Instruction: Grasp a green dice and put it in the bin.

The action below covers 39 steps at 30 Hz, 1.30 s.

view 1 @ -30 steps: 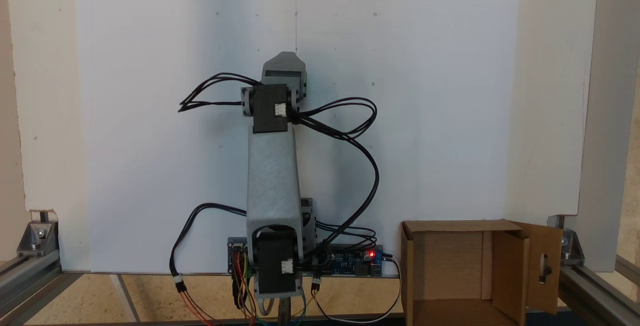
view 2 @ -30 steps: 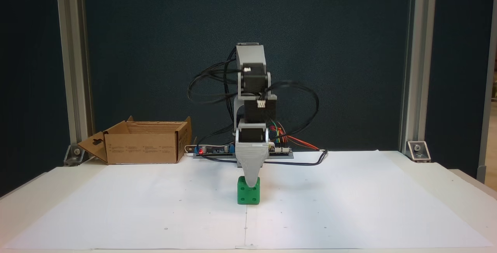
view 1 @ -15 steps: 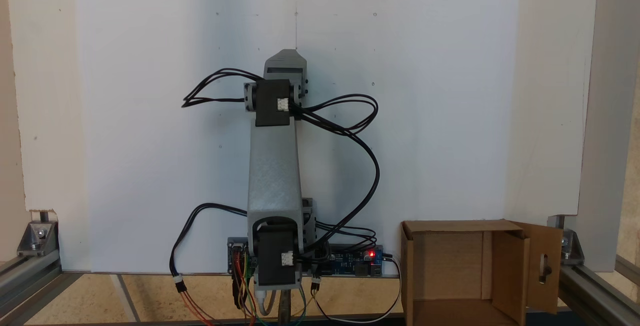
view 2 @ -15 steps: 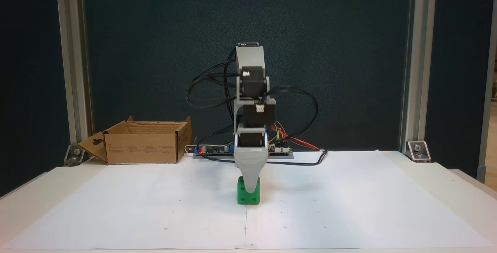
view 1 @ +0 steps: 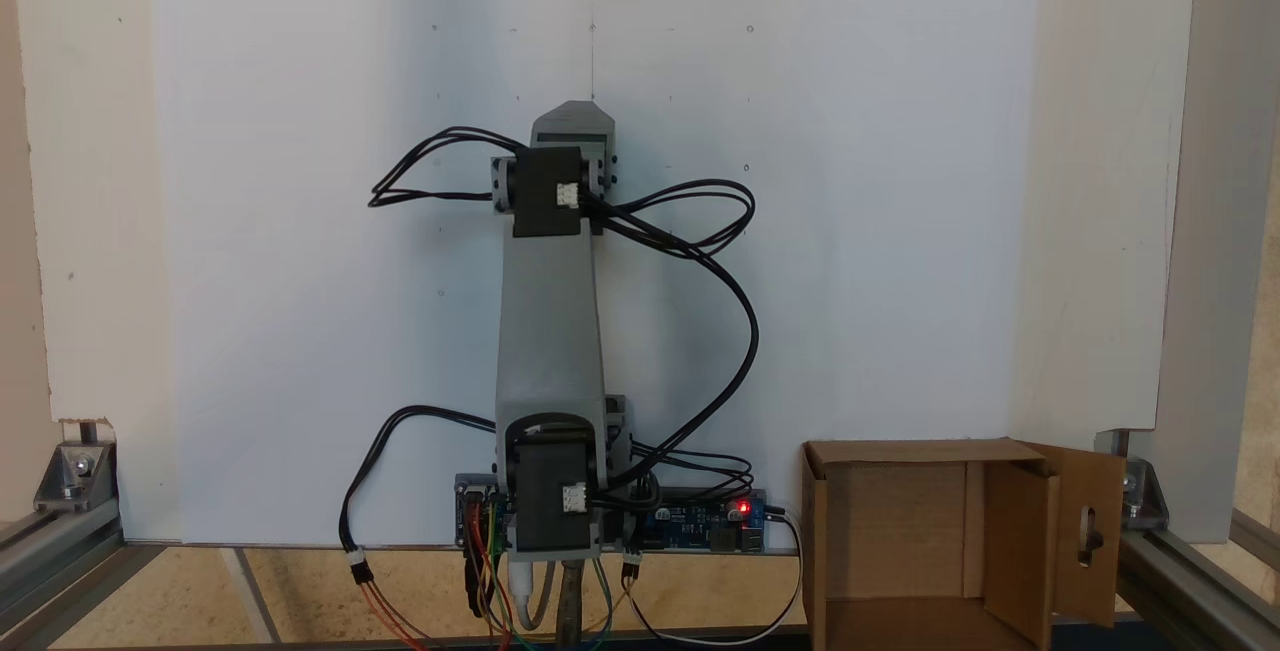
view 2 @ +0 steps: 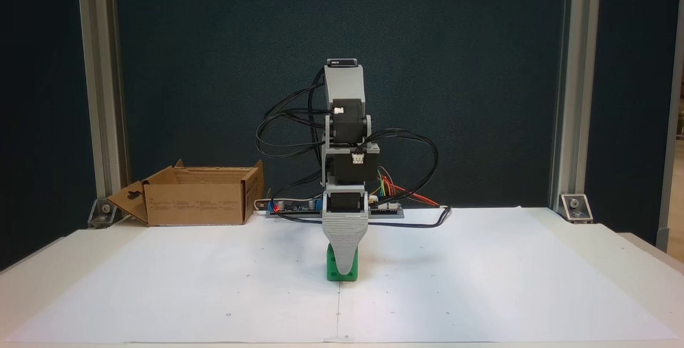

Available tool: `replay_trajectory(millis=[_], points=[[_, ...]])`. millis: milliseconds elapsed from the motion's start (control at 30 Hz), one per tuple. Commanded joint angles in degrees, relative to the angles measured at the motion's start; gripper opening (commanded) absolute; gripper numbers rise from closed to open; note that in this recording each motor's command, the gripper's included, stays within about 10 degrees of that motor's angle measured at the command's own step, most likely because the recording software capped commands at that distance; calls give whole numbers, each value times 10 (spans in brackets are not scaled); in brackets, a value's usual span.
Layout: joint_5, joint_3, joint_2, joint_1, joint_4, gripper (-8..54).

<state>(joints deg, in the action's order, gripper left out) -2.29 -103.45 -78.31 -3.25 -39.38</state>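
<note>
The grey jaws point straight down, their front tip covering much of the green dice behind; whether they grip it cannot be told.

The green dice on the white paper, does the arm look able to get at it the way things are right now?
Probably yes. The tool is already down over the green dice, its front jaw covering much of the dice's face, with nothing between them. Whether the jaws straddle it cannot be told, since one hides the other.

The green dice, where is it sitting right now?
In a fixed view, the green dice sits on the white paper at centre, right under the gripper, with the bin back on the left.
</note>
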Motion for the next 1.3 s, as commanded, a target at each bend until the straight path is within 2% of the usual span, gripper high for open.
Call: replay_trajectory(millis=[0,900,1000,1133,1267], points=[[23,11,-1,4,4,429],[33,11,18,30,29,419],[33,11,19,31,29,388],[33,11,19,31,29,379],[33,11,20,30,29,294]])
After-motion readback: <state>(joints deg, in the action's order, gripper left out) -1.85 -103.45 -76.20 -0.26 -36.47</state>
